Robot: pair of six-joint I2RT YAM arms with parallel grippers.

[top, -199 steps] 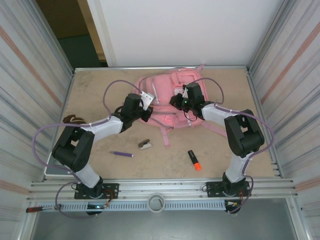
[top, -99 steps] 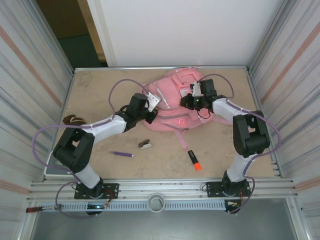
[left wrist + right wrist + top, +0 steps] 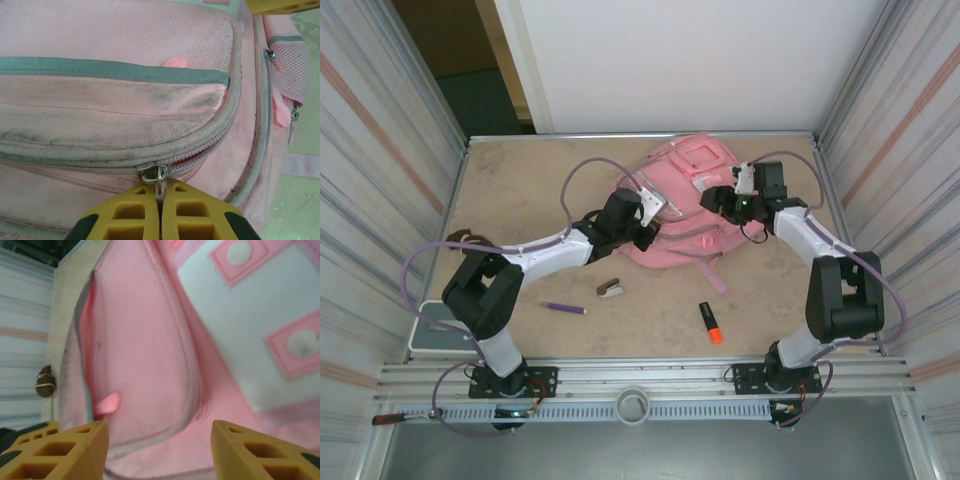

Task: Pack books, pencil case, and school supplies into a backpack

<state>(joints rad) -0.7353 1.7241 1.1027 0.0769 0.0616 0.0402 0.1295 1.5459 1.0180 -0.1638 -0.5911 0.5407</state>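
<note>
backpack (image 3: 685, 205) shifted right, left arm (image 3: 555, 248) stretched across

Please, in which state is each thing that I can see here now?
left fingers: shut on the zip pull.
right fingers: open, holding nothing.
backpack: lying flat.
purple pen: loose, outside the backpack.
highlighter: loose, outside the backpack.

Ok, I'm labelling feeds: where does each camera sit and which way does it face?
Top: above and behind, looking down at the backpack; left arm and right arm show.
Left wrist: close over the backpack's zip pull; left jaws shut below.
Right wrist: facing the backpack's white patch; right jaws open below.
Shared: the backpack.
</note>
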